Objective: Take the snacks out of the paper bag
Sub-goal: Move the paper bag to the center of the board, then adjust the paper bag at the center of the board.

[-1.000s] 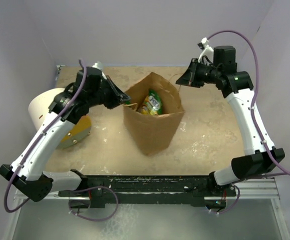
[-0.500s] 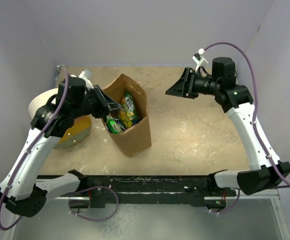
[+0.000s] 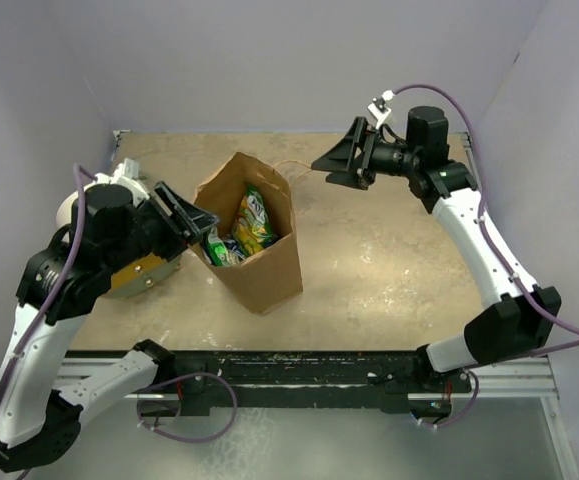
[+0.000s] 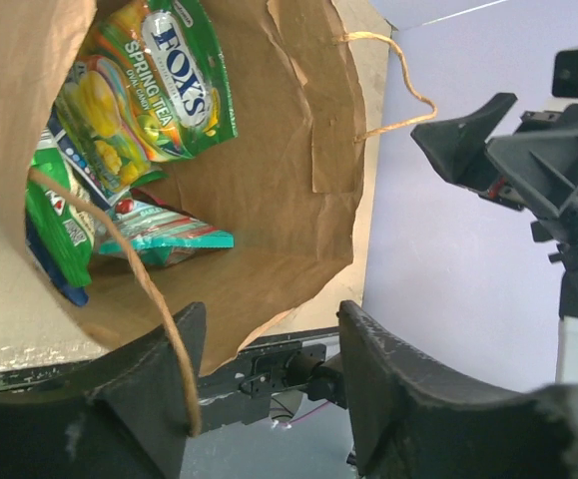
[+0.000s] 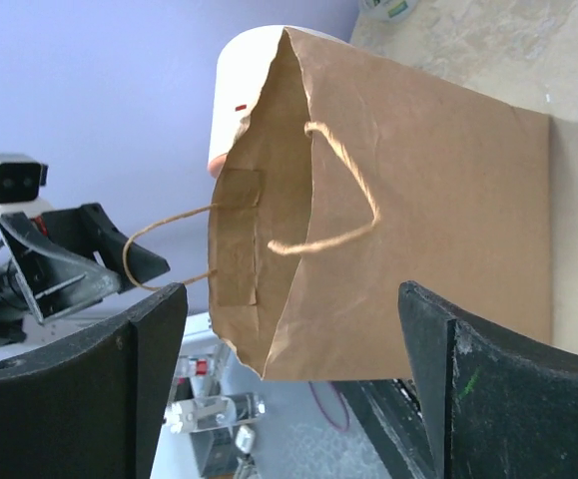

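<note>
The left end effector (image 4: 269,317) is spread wide at the mouth of the bag (image 3: 269,270), one finger to each side of the near rim. The near handle (image 4: 134,279) loops down against the inside of one finger, though it is hard to tell whether either finger touches the paper. Just ahead of it, inside, lie the snacks. A green-yellow packet (image 4: 159,70) leans high on the far wall, a teal packet (image 4: 169,239) sits lower, and green-edged and dark blue ones are tucked to one side. None is out, so this looks like the first reach. To do it well, the end effector should rise clear of the rim and the handle loop before going in, or it will drag the bag along. The green-yellow packet is the best target, being topmost and least buried. Its free edge should be pinched away from the wall, so the fingers close on foil alone and not on paper. It should then come back out along the line of entry. The right end effector (image 3: 322,170), also wide open, hangs apart from the bag on the far side, with the far handle (image 3: 291,166) reaching toward it. The bag is light and stands loose on the desk (image 3: 399,270), so pinching that handle or the rim would probably keep it from sliding or tipping. The white cylinder (image 3: 69,208) sits close behind the left arm and should be given room when the arm pulls back.
</note>
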Robot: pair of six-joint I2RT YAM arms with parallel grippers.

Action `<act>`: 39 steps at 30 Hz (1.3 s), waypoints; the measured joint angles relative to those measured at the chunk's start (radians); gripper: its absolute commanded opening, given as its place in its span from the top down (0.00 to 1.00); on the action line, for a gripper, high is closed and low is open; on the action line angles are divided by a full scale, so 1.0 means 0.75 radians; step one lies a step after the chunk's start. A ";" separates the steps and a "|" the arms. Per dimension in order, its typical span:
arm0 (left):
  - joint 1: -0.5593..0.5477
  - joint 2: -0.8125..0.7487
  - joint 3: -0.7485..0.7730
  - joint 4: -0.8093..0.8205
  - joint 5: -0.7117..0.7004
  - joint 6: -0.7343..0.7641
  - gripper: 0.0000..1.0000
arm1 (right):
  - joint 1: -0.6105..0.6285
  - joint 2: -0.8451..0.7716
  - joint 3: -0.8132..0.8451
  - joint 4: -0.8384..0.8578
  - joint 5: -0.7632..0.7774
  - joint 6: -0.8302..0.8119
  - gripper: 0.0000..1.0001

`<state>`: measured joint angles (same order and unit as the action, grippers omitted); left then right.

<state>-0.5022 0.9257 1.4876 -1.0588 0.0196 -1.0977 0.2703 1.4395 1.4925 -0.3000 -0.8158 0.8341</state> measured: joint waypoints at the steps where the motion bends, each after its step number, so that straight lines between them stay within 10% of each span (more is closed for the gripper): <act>1: -0.001 -0.012 -0.007 -0.007 -0.007 -0.005 0.35 | 0.005 0.015 -0.011 0.034 -0.014 0.027 0.12; 17: -0.001 -0.014 -0.059 -0.007 -0.108 -0.023 0.49 | 0.134 0.209 -0.061 0.406 -0.088 0.339 0.40; 28: -0.001 0.088 -0.021 -0.039 -0.209 0.063 0.80 | 0.145 0.274 -0.024 0.384 -0.088 0.374 1.00; 39: 0.011 0.329 0.344 -0.124 -0.451 0.294 1.00 | 0.148 0.273 0.138 0.221 -0.079 0.236 1.00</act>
<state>-0.4942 1.1725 1.7454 -1.1519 -0.3187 -0.8768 0.3813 1.6444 1.5963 -0.1341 -0.8749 1.0111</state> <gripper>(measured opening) 0.011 0.008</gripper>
